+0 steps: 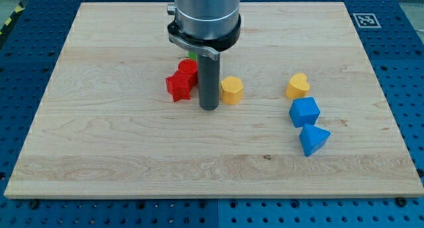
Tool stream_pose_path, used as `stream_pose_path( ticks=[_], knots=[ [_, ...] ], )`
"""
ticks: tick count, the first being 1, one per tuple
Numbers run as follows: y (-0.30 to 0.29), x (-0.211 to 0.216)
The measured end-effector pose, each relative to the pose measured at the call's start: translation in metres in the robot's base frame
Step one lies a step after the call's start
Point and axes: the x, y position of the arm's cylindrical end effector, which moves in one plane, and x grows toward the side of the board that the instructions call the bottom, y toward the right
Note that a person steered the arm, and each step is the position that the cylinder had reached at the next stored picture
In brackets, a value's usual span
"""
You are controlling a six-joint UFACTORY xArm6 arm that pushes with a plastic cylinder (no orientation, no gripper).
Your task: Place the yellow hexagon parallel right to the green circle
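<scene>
The yellow hexagon [232,90] lies near the board's middle. My tip [209,107] rests on the board right against the hexagon's left side. Only a sliver of the green circle [192,55] shows above the red blocks, mostly hidden behind the arm's body. A red star [178,86] lies left of my tip, with a second red block [188,69] just above it.
A yellow heart [298,86] lies at the view's right, with a blue hexagon-like block [305,112] below it and a blue triangle-like block [313,139] lower still. The wooden board [99,142] sits on a blue perforated table.
</scene>
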Motion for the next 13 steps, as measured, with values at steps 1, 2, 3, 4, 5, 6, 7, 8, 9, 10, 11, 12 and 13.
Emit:
stream_pose_path(
  ticks=[1,2,3,4,5,6,7,8,9,10,11,12,13],
  knots=[
    [0.033,0.000],
    [0.061,0.000],
    [0.061,-0.010],
    [0.045,-0.017],
    [0.018,-0.017],
    [0.016,-0.022],
    [0.016,-0.035],
    [0.024,-0.037],
    [0.053,-0.036],
    [0.073,-0.027],
    [0.078,-0.033],
    [0.078,-0.042],
    [0.067,-0.042]
  ],
)
